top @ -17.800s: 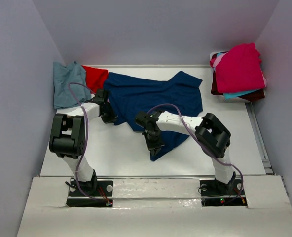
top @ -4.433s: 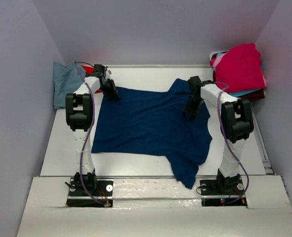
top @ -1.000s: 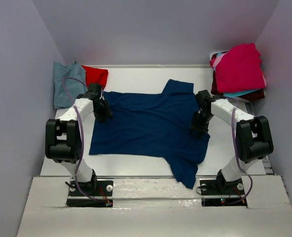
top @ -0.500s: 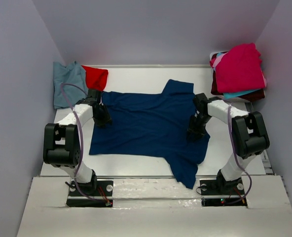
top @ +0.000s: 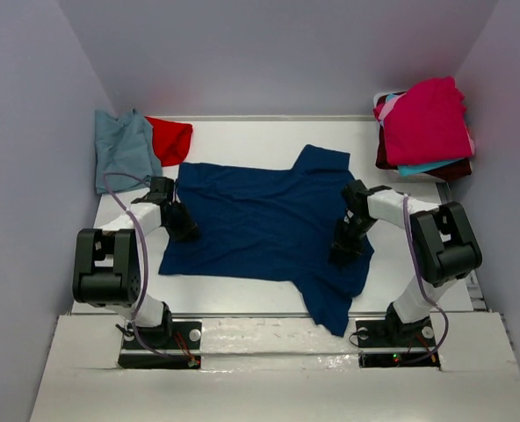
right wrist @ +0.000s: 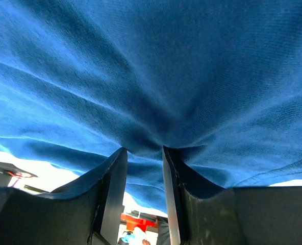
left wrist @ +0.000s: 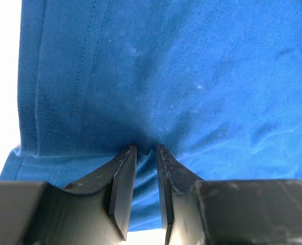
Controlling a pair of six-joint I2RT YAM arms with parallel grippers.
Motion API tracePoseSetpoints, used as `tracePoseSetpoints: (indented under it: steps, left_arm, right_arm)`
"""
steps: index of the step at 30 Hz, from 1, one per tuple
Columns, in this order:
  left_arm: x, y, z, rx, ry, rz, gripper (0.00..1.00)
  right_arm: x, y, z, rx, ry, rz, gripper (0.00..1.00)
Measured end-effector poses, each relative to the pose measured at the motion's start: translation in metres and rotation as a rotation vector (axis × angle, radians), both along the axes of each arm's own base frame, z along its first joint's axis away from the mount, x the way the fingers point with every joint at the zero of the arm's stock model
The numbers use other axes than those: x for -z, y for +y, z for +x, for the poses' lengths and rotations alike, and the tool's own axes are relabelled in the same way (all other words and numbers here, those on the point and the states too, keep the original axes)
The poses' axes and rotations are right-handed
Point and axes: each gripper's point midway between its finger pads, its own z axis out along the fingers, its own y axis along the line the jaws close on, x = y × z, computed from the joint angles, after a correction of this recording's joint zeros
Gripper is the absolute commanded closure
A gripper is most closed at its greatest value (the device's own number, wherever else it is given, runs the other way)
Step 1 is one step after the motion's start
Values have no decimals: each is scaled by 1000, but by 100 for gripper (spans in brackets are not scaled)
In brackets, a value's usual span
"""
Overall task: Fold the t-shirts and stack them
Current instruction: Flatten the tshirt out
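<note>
The navy t-shirt lies spread flat on the white table, with one sleeve hanging over the near edge; its print is hidden. My left gripper is at the shirt's left edge, partly open on the navy cloth, as the left wrist view shows. My right gripper is at the shirt's right side, partly open on a fold of the same cloth, as the right wrist view shows.
A dusty blue-grey t-shirt and a red one lie crumpled at the back left corner. At the back right is a pile with a magenta shirt on top, and turquoise and maroon ones under it.
Both grippers have moved toward the near edge, still on the navy shirt, and its sides have slid a little nearer with them. The piles have not moved.
</note>
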Motion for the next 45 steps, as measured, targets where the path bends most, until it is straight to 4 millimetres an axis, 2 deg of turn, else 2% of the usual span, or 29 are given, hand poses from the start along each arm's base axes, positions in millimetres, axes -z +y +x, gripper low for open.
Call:
tracePoseSetpoints:
  steps: [5, 11, 15, 23, 26, 29, 31, 34, 38, 39, 42, 45]
  left_arm:
    - [-1, -7, -12, -18, 20, -48, 73]
    - [-5, -18, -54, -53, 68, -126, 76]
    - [-16, -24, -72, -75, 63, -171, 76]
    - [-30, -29, -90, -96, 68, -219, 75]
    - [-33, -29, -93, -96, 68, -214, 72]
    - [-38, -25, -88, -84, 56, -190, 64]
    - [-43, -23, -81, -78, 45, -175, 59]
    - [-57, -19, -57, -59, -10, -141, 54]
    - [-73, -17, -18, -27, -65, -116, 52]
    - [-75, -17, -6, -17, -77, -113, 52]
    - [-75, -18, 22, 1, -88, -110, 53]
    - [-68, -18, 50, 26, -76, -97, 53]
  right_arm:
    - [-2, -2, -18, 0, 9, 5, 60]
    - [-11, -6, -34, 3, 5, 10, 60]
    - [-16, -7, -41, 3, 1, 20, 60]
    - [-26, -10, -65, 4, 19, 44, 59]
    - [-32, -11, -70, 4, 17, 48, 57]
    - [-37, -11, -69, 4, 6, 51, 56]
    - [-42, -9, -62, 5, -7, 49, 54]
    - [-51, -5, -40, 8, -56, 46, 52]
    - [-69, -1, 4, 18, -161, 19, 51]
    - [-75, 0, 21, 23, -203, 10, 51]
    - [-85, 4, 55, 34, -271, -10, 51]
    - [-86, 9, 89, 46, -306, -30, 52]
